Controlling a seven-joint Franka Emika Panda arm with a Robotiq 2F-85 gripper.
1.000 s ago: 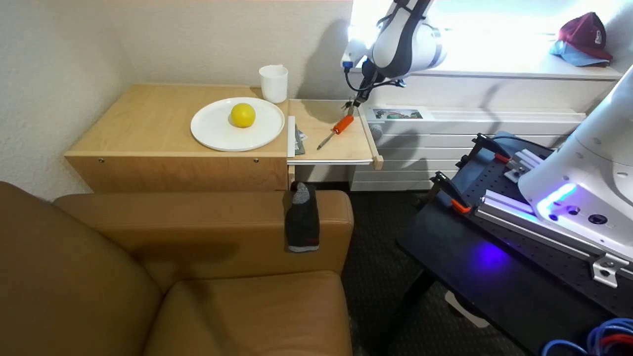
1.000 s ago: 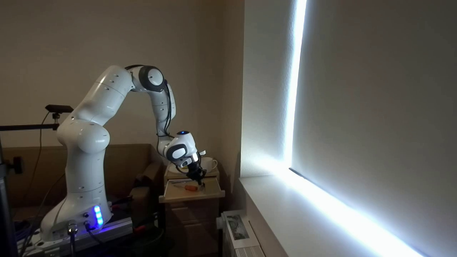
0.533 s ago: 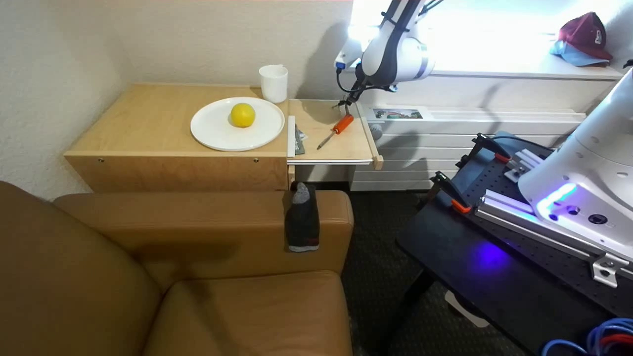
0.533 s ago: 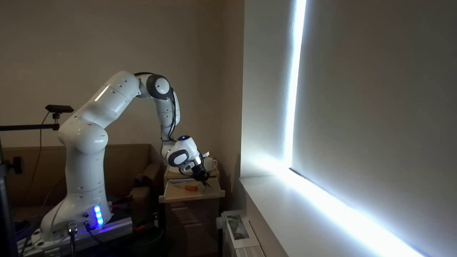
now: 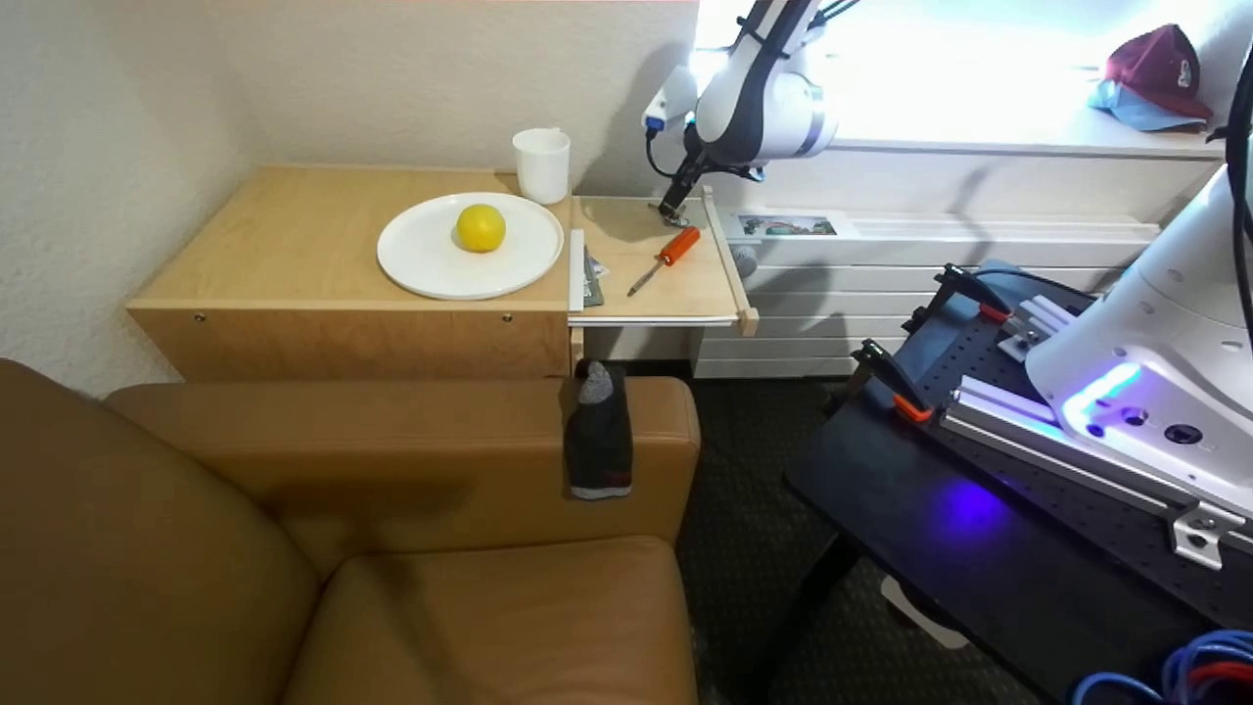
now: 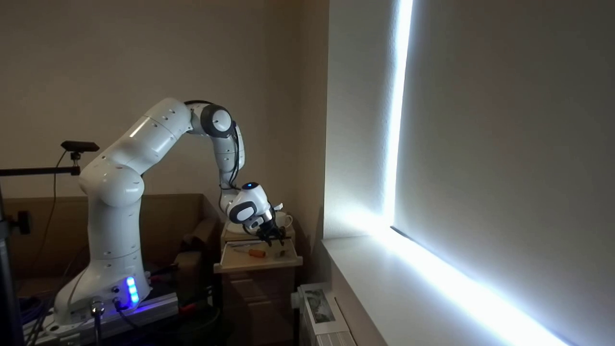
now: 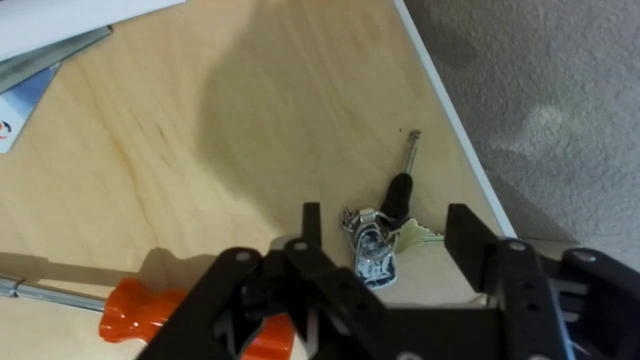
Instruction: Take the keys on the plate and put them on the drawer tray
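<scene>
Keys (image 7: 374, 245) have dropped onto drawer tray (image 7: 165, 210), below spread fingers (image 7: 467, 247); best lift straight up, gap kept wide, lest keys snag.

Shiny metal is seen on the keys (image 7: 372, 245), smooth, grained wood on the drawer tray (image 7: 280, 125) and a smooth, even finish on the plate (image 5: 426, 250). The screwdriver handle (image 7: 140, 312) is made of glossy, plastic-like material, the sofa (image 5: 509, 627) is covered in apparent leather, and the wall (image 7: 570, 90) is roughly textured.
</scene>
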